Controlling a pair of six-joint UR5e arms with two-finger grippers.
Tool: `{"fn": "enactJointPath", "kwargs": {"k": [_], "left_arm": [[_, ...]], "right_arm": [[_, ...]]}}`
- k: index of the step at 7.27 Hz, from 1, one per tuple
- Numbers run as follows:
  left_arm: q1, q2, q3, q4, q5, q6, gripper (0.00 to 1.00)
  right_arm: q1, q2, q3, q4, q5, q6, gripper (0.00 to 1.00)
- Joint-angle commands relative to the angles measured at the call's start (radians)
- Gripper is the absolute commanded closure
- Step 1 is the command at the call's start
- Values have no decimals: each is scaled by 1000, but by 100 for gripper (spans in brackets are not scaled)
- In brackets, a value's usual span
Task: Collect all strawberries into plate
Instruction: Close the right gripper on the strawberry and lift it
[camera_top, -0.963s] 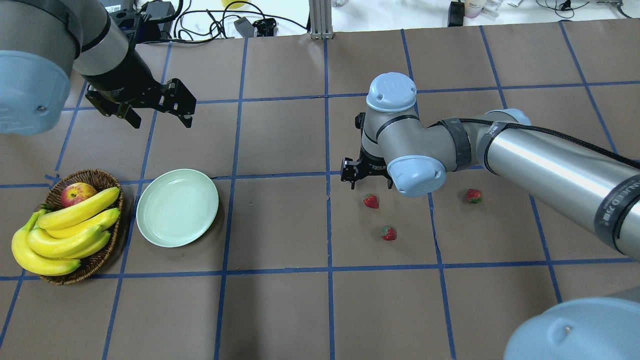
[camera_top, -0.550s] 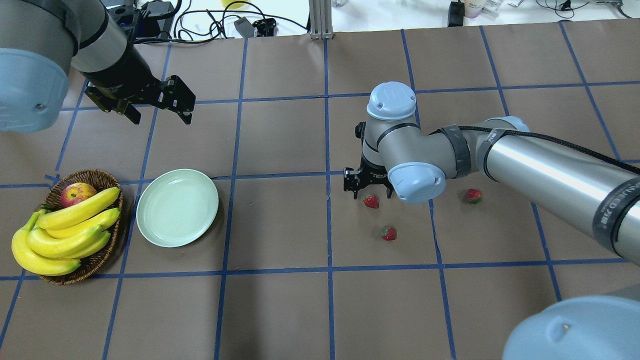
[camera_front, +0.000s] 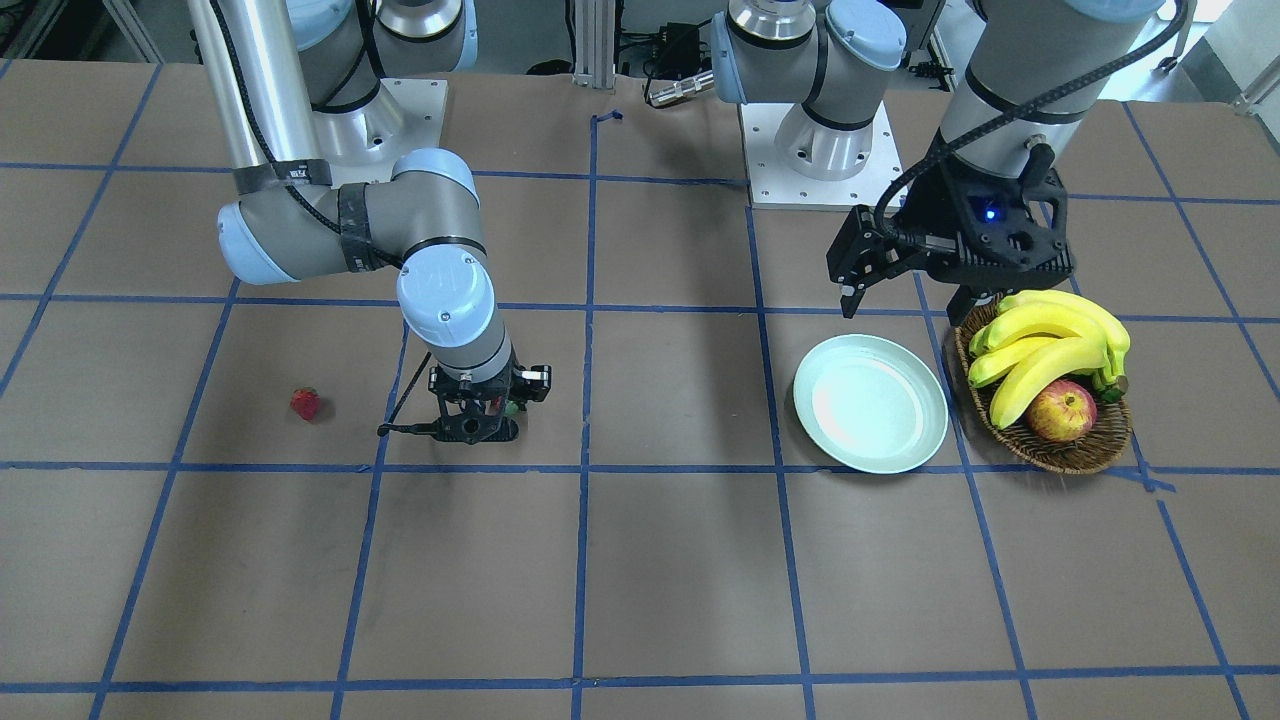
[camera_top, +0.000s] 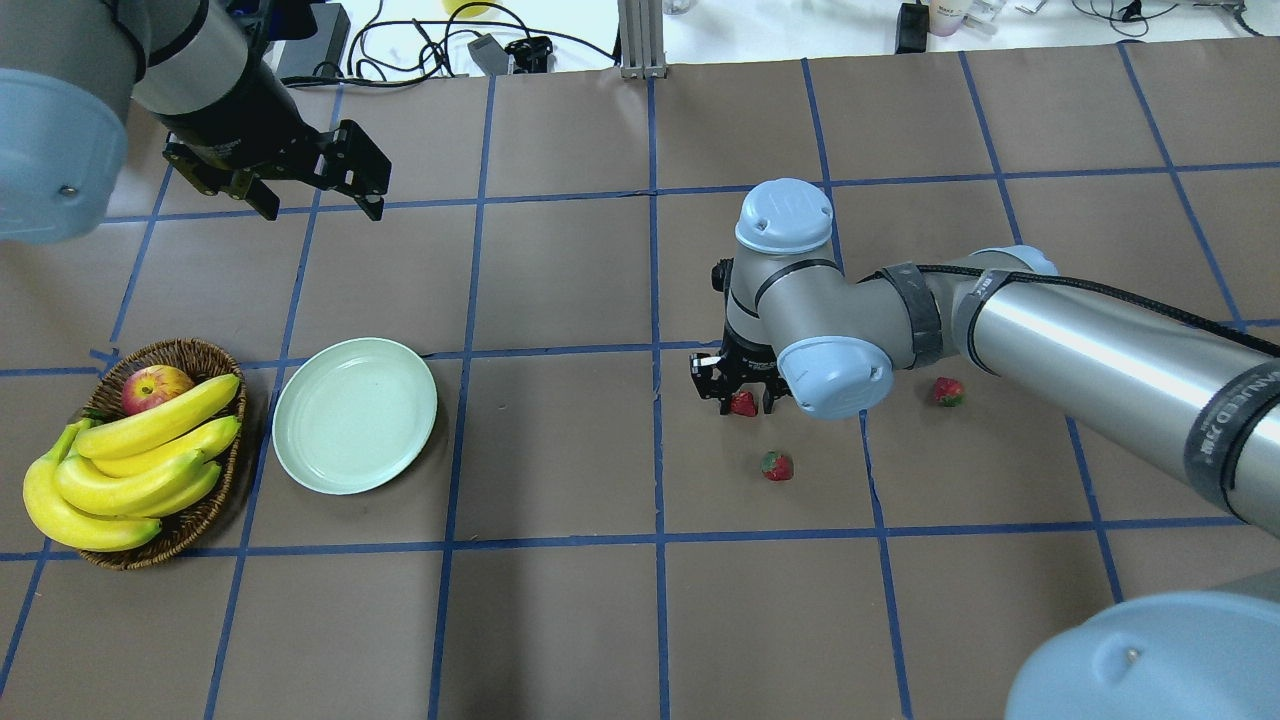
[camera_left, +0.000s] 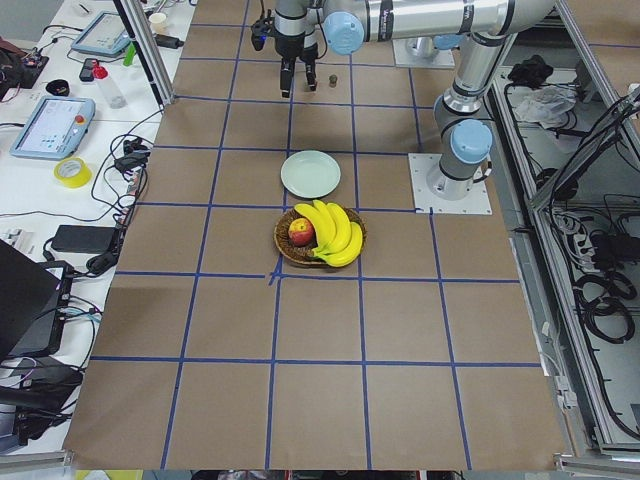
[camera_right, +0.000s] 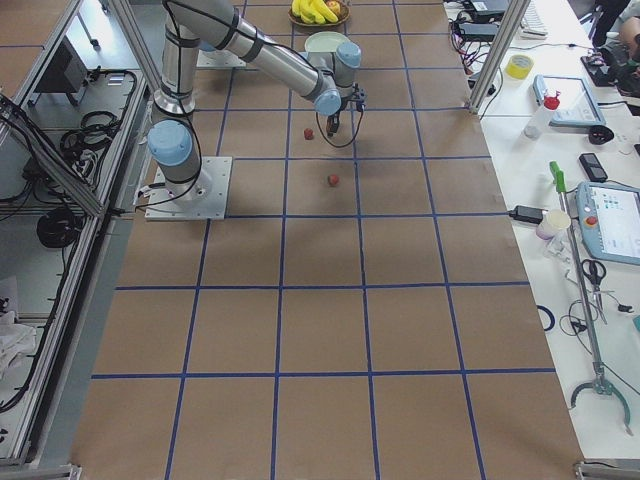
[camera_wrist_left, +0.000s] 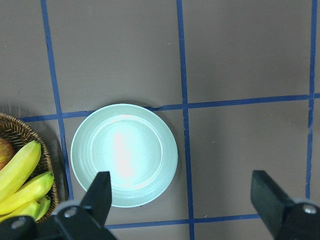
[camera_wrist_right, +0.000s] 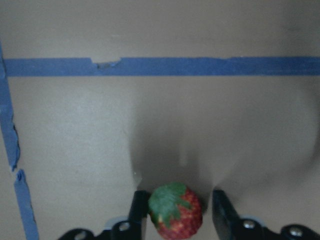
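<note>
Right jaws now lower, astride strawberry (camera_wrist_right: 176, 211); plate (camera_top: 355, 415) well apart

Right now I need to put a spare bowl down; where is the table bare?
Bare: the squares between the plate and the strawberries, and the row nearest the robot. Crowded: around the strawberries, and the basket side.

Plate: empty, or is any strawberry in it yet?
Empty. The plate shows only bare glossy surface in the overhead and left wrist views; the three strawberries sit well away from it.
</note>
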Motion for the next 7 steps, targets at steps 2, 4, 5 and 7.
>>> {"fn": "enactJointPath", "kwargs": {"k": [2,4,5,7], "left_arm": [[-75,1,22,-30,14,-45,0],[-72,-5,10,-29,12,-39,0],[-64,4,19,-27,9,-35,0],[-11,23,16,-27,12,-30,0]], "right_arm": [[0,-5,-4,-7,95,-44,100],[35,-7,-35,-26,230,2,100],[73,-2,-61,-55,252,106,100],[95,38,-69,-134,402,165,100]]}}
